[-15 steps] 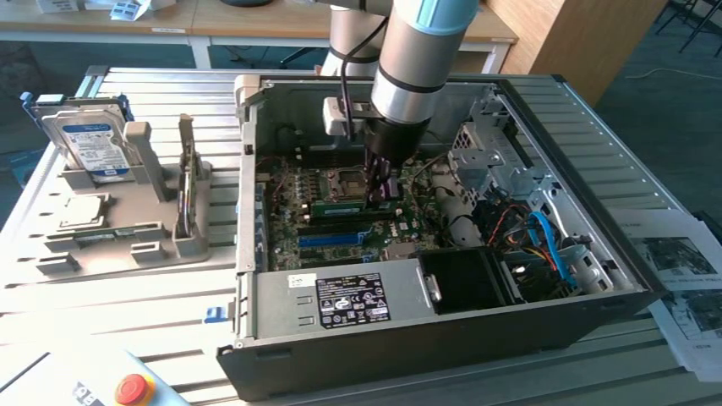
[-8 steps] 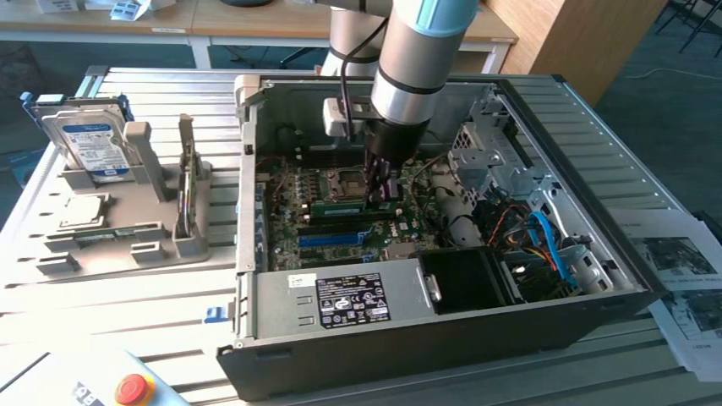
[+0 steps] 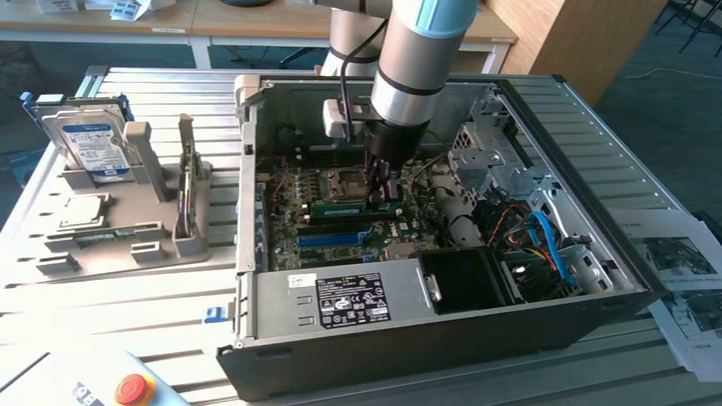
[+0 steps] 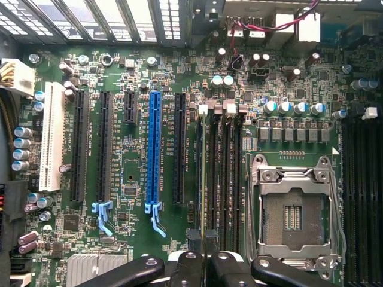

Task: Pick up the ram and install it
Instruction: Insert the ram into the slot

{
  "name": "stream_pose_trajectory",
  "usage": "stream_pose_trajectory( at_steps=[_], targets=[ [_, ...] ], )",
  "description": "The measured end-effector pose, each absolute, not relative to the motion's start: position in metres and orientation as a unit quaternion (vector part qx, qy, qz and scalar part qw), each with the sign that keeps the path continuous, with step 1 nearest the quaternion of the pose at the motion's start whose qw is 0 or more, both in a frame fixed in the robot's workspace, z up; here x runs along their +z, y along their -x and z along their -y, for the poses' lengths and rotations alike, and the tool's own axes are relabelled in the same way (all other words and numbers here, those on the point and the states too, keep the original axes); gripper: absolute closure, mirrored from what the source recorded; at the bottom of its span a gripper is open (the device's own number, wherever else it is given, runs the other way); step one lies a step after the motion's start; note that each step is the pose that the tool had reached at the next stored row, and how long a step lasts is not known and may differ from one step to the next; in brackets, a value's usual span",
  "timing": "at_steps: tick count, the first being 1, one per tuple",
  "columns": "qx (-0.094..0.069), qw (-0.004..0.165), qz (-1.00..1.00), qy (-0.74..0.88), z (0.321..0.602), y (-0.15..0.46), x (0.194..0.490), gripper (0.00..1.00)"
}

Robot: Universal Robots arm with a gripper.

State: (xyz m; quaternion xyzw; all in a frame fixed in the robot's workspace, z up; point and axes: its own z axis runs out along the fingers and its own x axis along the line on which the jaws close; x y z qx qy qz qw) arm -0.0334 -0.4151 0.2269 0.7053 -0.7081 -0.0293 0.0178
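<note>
**A:** Item one, black gripper [image 4: 203,266]: what is it doing?
**B:** Its fingers are sitting nearly closed, pinching the long thin green ram stick [image 3: 336,205] by its upper edge.
**A:** And where is the ram sitting?
**B:** It is standing on edge inside the open black computer case [image 3: 451,338], running along the black memory slots [image 4: 224,179] of the green motherboard [image 4: 131,119]. Whether it is touching a slot I cannot tell.
**A:** Neighbouring fittings?
**B:** A long blue plastic expansion slot [image 4: 154,149] is lying to one side of the memory slots, a square silver processor socket [image 4: 293,215] to the other.
**A:** Outside the case?
**B:** Toward the exterior view's left, a boxy silver hard drive with a blue-white label [image 3: 93,139] is standing upright in a grey moulded fixture [image 3: 124,249] on the slatted metal table [image 3: 147,85]. A round red button [image 3: 135,389] is showing near that view's lower edge, and printed paper sheets [image 3: 688,288] are lying at its right
</note>
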Motion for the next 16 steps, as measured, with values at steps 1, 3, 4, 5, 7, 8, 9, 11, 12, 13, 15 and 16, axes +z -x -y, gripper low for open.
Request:
stream_pose_trajectory(
  at_steps=[1,3,4,5,7,8,9,11,12,13,15,16],
  targets=[
    [-0.029,0.018,0.708,-0.705,0.4151,0.0334,0.2268,0.88],
    [-0.029,0.018,0.708,-0.705,0.4151,0.0334,0.2268,0.88],
    [-0.029,0.018,0.708,-0.705,0.4151,0.0334,0.2268,0.88],
    [-0.029,0.018,0.708,-0.705,0.4151,0.0334,0.2267,0.88],
    [-0.029,0.018,0.708,-0.705,0.4151,0.0334,0.2262,0.88],
    [-0.029,0.018,0.708,-0.705,0.4151,0.0334,0.2261,0.88],
    [-0.029,0.018,0.708,-0.705,0.4151,0.0334,0.226,0.88],
    [-0.029,0.018,0.708,-0.705,0.4151,0.0334,0.2257,0.88],
    [-0.029,0.018,0.708,-0.705,0.4152,0.0334,0.2256,0.88],
    [-0.029,0.018,0.708,-0.705,0.4151,0.0334,0.2256,0.88],
    [-0.029,0.018,0.708,-0.705,0.4151,0.0334,0.2256,0.88],
    [-0.029,0.018,0.708,-0.705,0.4151,0.0334,0.2255,0.88]
  ],
)
